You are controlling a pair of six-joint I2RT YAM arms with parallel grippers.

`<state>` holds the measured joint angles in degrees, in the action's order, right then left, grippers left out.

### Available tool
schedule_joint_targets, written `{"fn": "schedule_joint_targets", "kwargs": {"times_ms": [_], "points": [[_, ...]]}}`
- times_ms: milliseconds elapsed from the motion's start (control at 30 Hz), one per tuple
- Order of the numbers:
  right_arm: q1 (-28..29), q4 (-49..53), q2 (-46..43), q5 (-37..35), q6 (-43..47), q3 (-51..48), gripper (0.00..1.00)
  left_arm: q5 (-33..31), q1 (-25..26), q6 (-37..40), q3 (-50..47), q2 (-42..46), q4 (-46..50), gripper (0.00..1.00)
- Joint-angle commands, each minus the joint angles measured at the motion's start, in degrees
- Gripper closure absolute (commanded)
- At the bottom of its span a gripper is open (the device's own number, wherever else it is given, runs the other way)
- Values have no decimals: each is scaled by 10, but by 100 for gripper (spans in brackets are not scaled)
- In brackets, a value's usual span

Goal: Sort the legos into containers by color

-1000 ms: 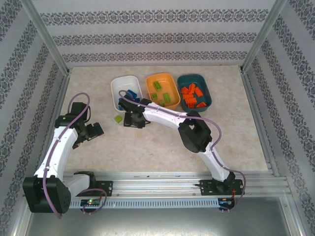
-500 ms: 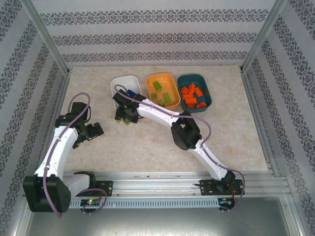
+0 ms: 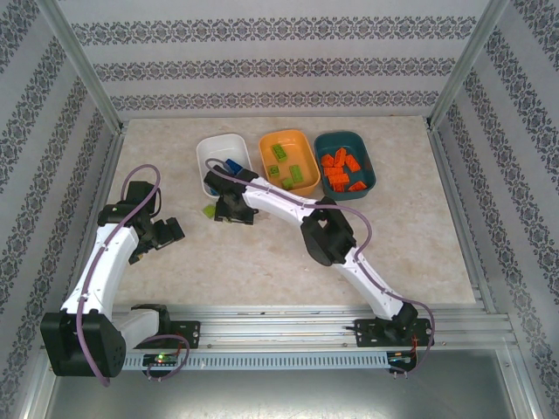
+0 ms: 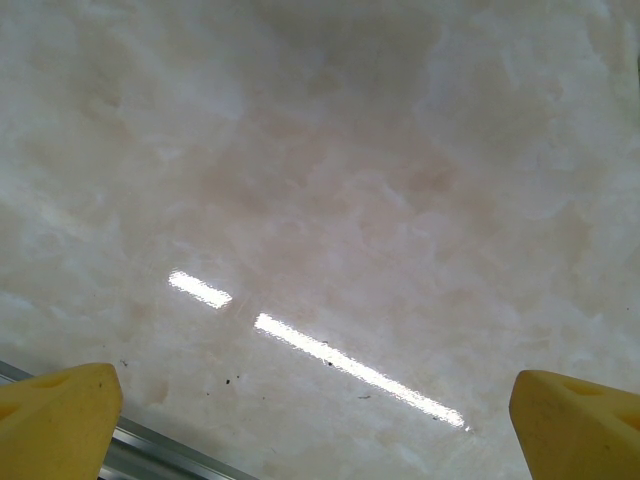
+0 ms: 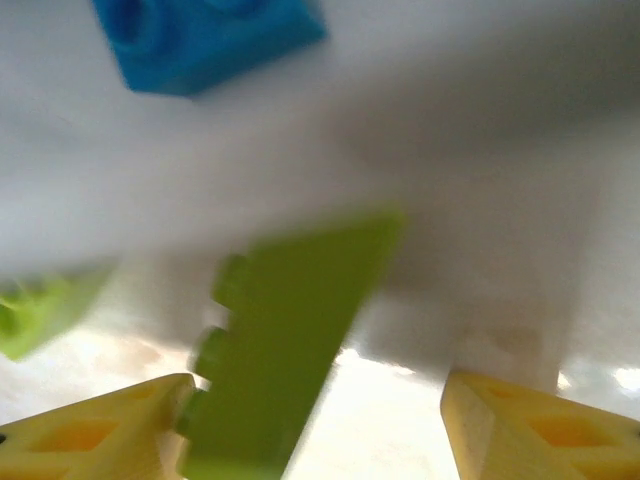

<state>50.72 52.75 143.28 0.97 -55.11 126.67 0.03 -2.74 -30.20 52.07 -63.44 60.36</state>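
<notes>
Three containers stand in a row at the back: a white dish (image 3: 212,150) with blue legos (image 3: 232,166), an orange dish (image 3: 301,140) with lime legos (image 3: 295,172), and a teal dish (image 3: 367,161) with orange legos (image 3: 341,171). My right gripper (image 3: 229,212) hangs low in front of the white dish, open. A tilted lime lego (image 5: 290,340) sits between its jaws, leaning on the left finger (image 5: 110,430), well apart from the right finger (image 5: 530,430). Another lime lego (image 5: 40,310) lies just left, and a lime lego (image 3: 208,210) shows beside the gripper from above. My left gripper (image 3: 169,232) is open over bare table.
The white dish's wall (image 5: 480,200) rises close ahead of the right fingers, with a blue lego (image 5: 205,40) above it. A metal rail (image 4: 150,455) runs along the table edge near the left gripper (image 4: 320,430). Patterned walls enclose the table.
The right arm swung left to the lime lego by the white dish, then eased slightly right, and its jaws opened wider. The left arm has not moved.
</notes>
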Motion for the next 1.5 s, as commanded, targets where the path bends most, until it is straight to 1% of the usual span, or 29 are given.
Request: {"fn": "schedule_joint_targets", "kwargs": {"times_ms": [0, 67, 133, 233, 333, 400, 467, 533, 733, 800, 967, 1100, 1233, 1333, 1467], "points": [[-7, 0, -59, -26, 6, -81, 35, 4, -3, 10, -7, -3, -12, 0], [-16, -26, -73, -19, 2, -120, 37, 7, -3, 10, -9, -4, -13, 0], [-23, -46, -74, -15, 9, -130, 40, 9, -3, 11, -9, -6, -13, 0], [-28, -47, -63, -20, 28, -110, 40, 9, -3, 11, -8, -7, -12, 0], [-31, -48, -46, -10, 55, -76, 40, 8, -3, 10, -8, -6, -11, 0], [-32, -45, -28, 8, 77, -47, 39, 6, -2, 9, -7, -4, -10, 0], [-31, -20, -8, 13, 96, -11, 37, 3, -2, 8, -7, -3, -9, 0], [-32, -14, 0, 22, 106, 3, 34, 2, -1, 8, -6, -1, -8, 0], [-32, -43, -9, 37, 103, -15, 24, -2, 3, 6, -6, 0, -7, 0], [-32, -64, -12, 48, 112, -20, 24, -3, 3, 5, -6, 0, -5, 0], [-31, -98, 2, 89, 176, 2, 24, -5, 5, 4, -6, -2, -4, 0], [-31, -123, 5, 125, 189, -7, 25, -9, 8, 1, -5, -3, -2, 0], [-18, -138, 3, 160, 203, -11, 25, -10, 9, 0, -5, -4, -2, 0], [4, -135, -6, 180, 213, -10, 26, -10, 9, 0, -6, -7, -4, 0], [25, -133, -39, 167, 210, -48, 26, -17, 9, -3, -3, -4, 2, 0]]}}
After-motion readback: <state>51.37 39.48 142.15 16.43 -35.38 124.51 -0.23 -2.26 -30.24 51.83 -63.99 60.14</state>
